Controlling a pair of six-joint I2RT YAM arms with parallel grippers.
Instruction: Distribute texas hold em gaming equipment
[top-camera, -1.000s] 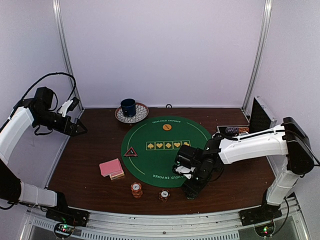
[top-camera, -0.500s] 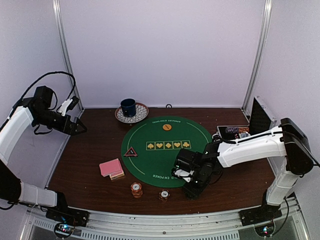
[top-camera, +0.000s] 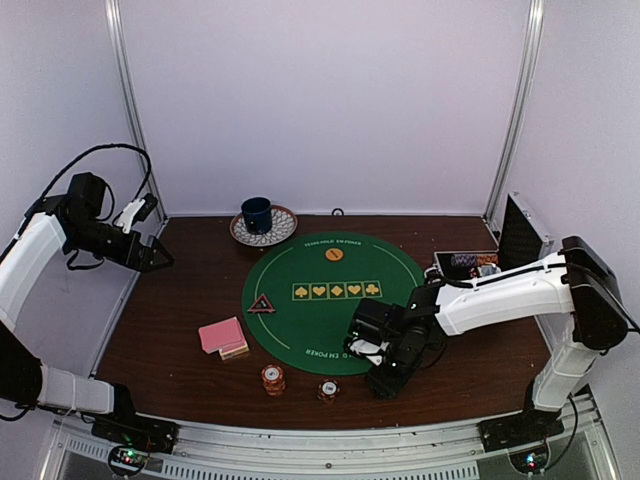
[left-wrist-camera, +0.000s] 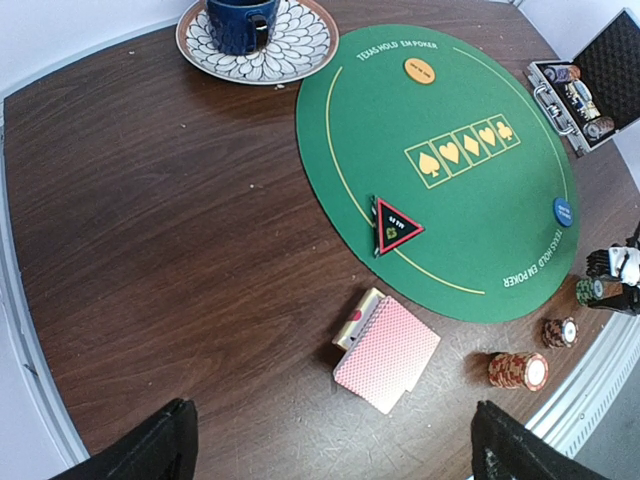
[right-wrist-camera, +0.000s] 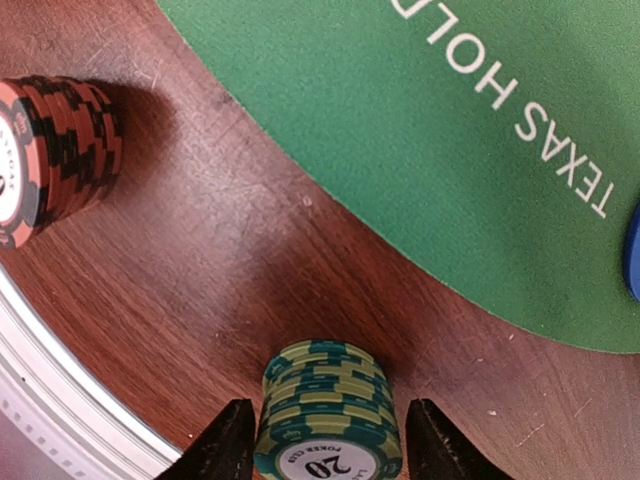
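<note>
My right gripper (top-camera: 383, 378) (right-wrist-camera: 330, 408) is closing on a stack of green poker chips (right-wrist-camera: 322, 375), which stands on the wood just off the green mat's near edge (top-camera: 320, 355). A red chip stack (top-camera: 328, 390) (right-wrist-camera: 50, 150) and an orange chip stack (top-camera: 272, 378) (left-wrist-camera: 518, 371) sit to its left. Pink-backed cards (top-camera: 222, 336) (left-wrist-camera: 388, 352) lie left of the mat. The red-rimmed triangle (top-camera: 262, 304), the orange button (top-camera: 334, 254) and the blue button (left-wrist-camera: 563, 211) lie on the mat. My left gripper (top-camera: 160, 258) (left-wrist-camera: 335, 445) is open and empty, held high at the far left.
A dark blue mug on a patterned plate (top-camera: 262, 222) stands behind the mat. An open chip case (top-camera: 470, 262) (left-wrist-camera: 580, 90) with more chips is at the right. The table's metal front rail (top-camera: 320, 440) runs close in front of the chip stacks.
My right gripper has shifted slightly lower around the green chips. The left arm has not moved.
</note>
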